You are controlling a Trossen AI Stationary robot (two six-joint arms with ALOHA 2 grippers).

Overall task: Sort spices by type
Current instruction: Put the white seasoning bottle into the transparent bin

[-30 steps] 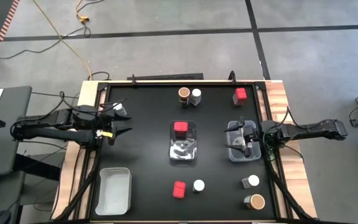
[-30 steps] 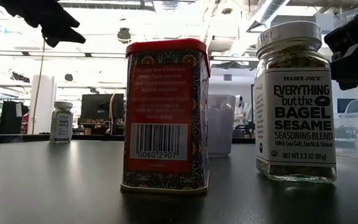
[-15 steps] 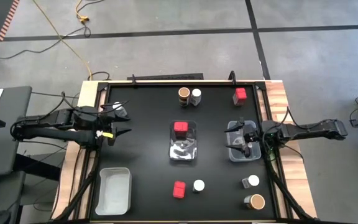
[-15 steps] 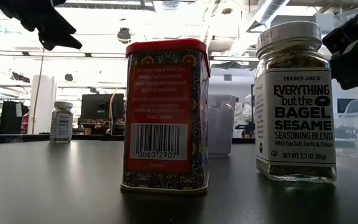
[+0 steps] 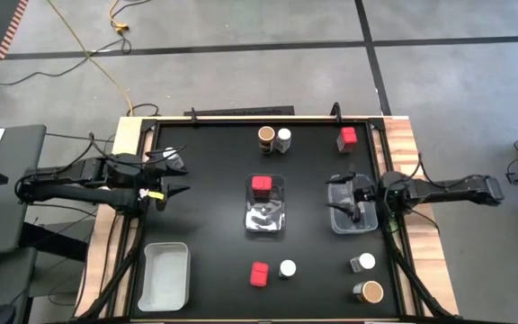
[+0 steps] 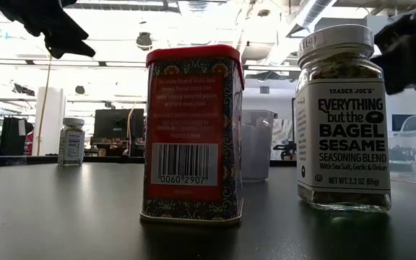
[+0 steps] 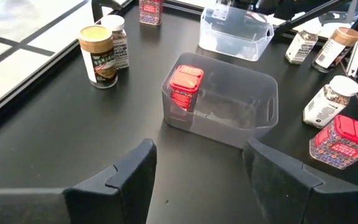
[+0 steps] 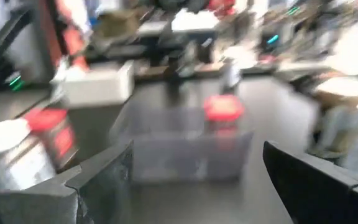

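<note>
Table: a black table (image 5: 205, 225) holds 3 clear bins and 9 spice containers that I can count from above, most of them standing loose.
Centre bin: the middle bin (image 5: 265, 219) holds 1 red tin (image 5: 261, 184) at its far end; in my judgement this marks it as the place for the red kind.
Right bin: the right-hand bin (image 5: 340, 220) lies under the right arm's tip, so what it contains is hidden.
Left bin: the near-left bin (image 5: 165, 274) shows nothing inside.
Loose red: 1 red tin at the far right (image 5: 348, 138) and 1 near the front (image 5: 259, 274) stand outside any bin.
Loose white: white-lidded jars stand at the far edge (image 5: 283, 137), by the left arm, near the front (image 5: 288, 268) and at the near right (image 5: 363, 263).
Loose brown: brown-topped jars stand at the far edge (image 5: 266, 136), touching or just beside a white one, and at the near right corner (image 5: 370, 292).
Left gripper: the left gripper (image 5: 171, 179) hovers over the table's left edge, fingers parted halfway with nothing between them, facing the centre bin, probably waiting.
Right gripper: the right gripper (image 5: 356, 200) hangs over the right bin, jaws spread wide and holding nothing, a stance that fits releasing into that bin or reaching for more.
Progress: early, since most containers are unsorted.
</note>
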